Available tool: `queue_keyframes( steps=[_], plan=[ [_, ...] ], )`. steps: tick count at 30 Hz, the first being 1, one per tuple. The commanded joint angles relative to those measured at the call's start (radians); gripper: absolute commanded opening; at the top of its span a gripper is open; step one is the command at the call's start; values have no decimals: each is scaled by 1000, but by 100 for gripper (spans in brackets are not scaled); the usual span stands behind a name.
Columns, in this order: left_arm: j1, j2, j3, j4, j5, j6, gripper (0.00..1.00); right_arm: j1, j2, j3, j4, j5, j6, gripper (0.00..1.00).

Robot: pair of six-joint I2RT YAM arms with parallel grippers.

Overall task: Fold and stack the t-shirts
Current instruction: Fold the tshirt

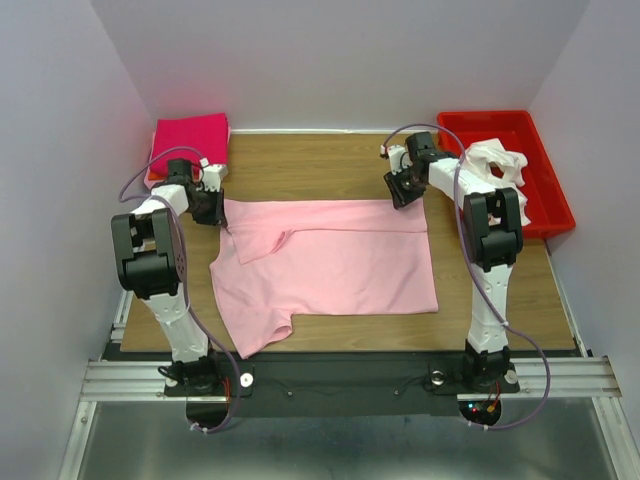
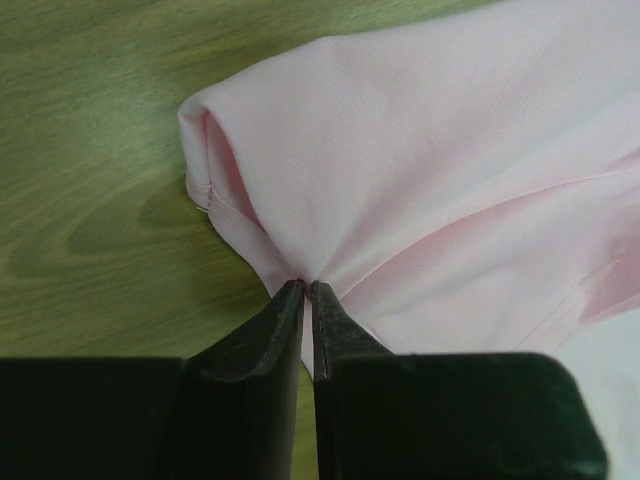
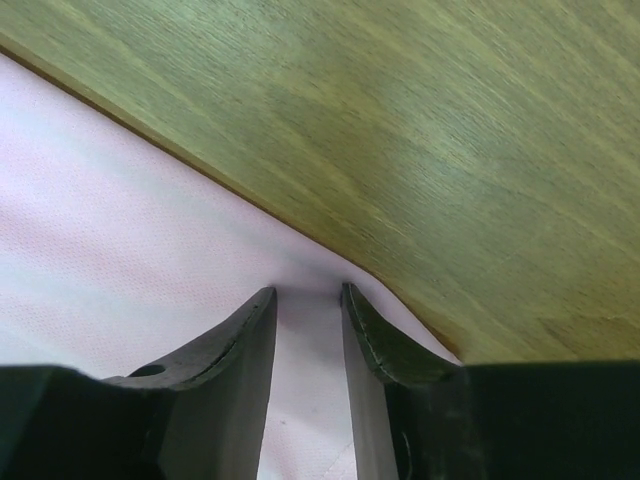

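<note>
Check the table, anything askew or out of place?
The light pink t-shirt lies uneven: its far edge is folded over, but its near-left flap juts toward the near edge of the table. A white shirt sits crumpled in the red tray. No spill or damage visible.

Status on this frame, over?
Left gripper fingers shut on light pink t-shirt. Right gripper fingers open astride its far edge. Magenta shirt, red tray off to the sides.
</note>
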Motion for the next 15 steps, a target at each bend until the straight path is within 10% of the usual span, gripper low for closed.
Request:
queue_keyframes(
  steps=[1, 15],
  plan=[
    [8, -13, -2, -33, 21, 39, 29, -9, -70, -24, 14, -33, 15, 40],
    [-22, -119, 89, -13, 93, -7, 32, -18, -238, -102, 13, 5, 41, 39]
  ],
)
